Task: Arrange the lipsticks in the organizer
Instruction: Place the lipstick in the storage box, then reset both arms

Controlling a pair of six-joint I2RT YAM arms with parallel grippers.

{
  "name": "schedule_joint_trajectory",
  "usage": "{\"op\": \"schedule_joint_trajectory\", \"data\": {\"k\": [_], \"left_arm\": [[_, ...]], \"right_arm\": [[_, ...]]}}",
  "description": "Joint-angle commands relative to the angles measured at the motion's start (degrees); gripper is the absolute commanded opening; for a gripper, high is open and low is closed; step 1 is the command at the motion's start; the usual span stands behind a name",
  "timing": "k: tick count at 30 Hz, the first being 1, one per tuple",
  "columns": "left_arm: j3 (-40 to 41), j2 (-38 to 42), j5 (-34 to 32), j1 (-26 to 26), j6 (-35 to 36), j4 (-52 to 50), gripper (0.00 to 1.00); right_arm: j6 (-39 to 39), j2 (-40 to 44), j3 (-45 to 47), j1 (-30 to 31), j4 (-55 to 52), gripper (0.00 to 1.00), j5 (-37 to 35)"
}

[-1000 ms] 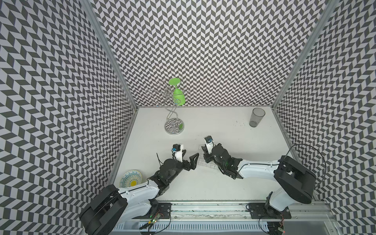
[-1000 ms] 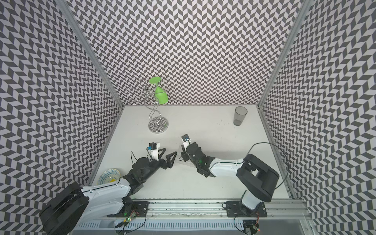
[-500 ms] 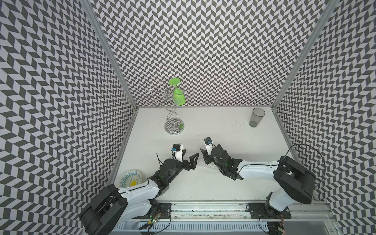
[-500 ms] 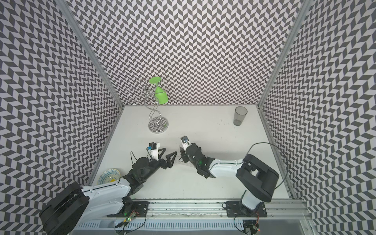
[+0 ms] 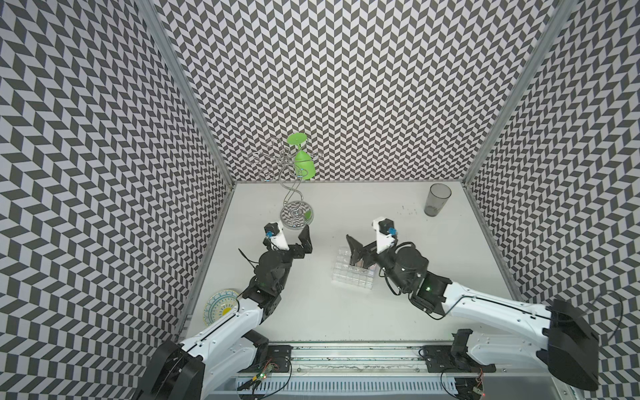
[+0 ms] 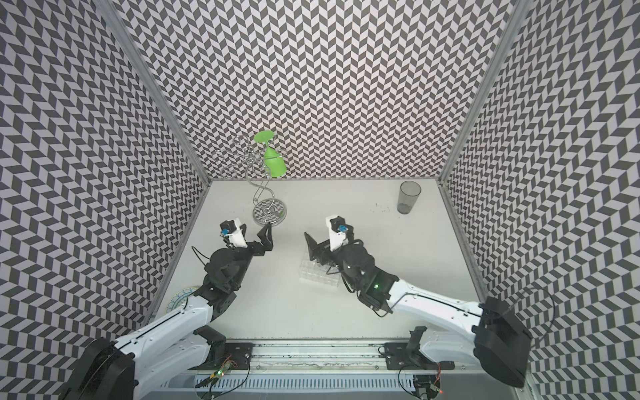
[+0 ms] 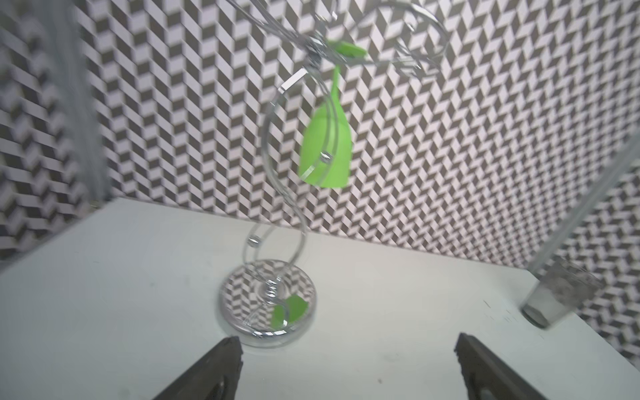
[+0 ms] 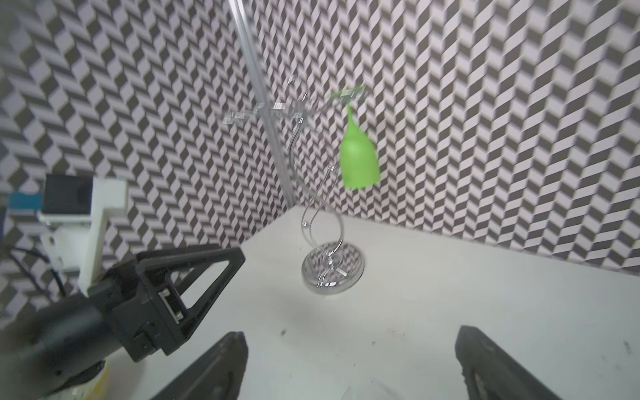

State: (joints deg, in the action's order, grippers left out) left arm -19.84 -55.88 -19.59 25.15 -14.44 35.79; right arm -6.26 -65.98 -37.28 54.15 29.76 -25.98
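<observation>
The right gripper (image 8: 351, 332) has its jaws spread wide, with only bare desk (image 5: 346, 322) between them in its wrist view. In both top views it hangs over the back end of the organizer (image 5: 349, 280), the end away from the arm bases, and one black finger reaches past that edge.

The organizer is a clear gridded tray lying flat on the desk, about mid-depth on the right arm's side. In the cells under the right gripper there are dark and tan-pink shapes (image 5: 367, 267) that may be lipsticks. They are mostly hidden and I cannot tell how many there are. The nearer cells look see-through.

The left gripper (image 7: 346, 339) also has its jaws wide apart with nothing between them. It is well apart from the organizer on the left arm's side, with its fingertips close to the mirrored base of a wire stand (image 5: 297, 215).

An upside-down green glass (image 5: 304, 166) hangs from that stand, farther back than the organizer. A grey tumbler (image 5: 437, 200) stands upright beyond the organizer, toward the back corner on the right arm's side. A patterned plate (image 5: 221, 306) lies nearer than the organizer, beside the left arm.
</observation>
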Motion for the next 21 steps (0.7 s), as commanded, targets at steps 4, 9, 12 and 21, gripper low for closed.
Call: {"op": "schedule_joint_trajectory", "data": {"k": [4, 9, 12, 21], "left_arm": [[7.3, -2.9, -9.4, -7.8, 9.3, 11.4, 0.99], [6.5, -2.1, -6.1, -10.8, 13.7, 9.7, 0.99], [10.0, -5.5, -1.7, -15.2, 13.6, 16.3, 0.99], [7.0, -20.5, 0.6, -19.1, 10.2, 24.8, 1.0]], "right_arm": [[9.6, -4.6, -2.4, -11.0, -6.3, 1.0, -7.0], [12.2, -8.2, 6.4, -26.0, 1.1, 1.0, 4.4], [12.5, -11.0, 9.0, -29.8, 5.0, 1.0, 2.0], [18.7, -16.5, 17.4, -39.1, 25.7, 1.0, 16.7]]}}
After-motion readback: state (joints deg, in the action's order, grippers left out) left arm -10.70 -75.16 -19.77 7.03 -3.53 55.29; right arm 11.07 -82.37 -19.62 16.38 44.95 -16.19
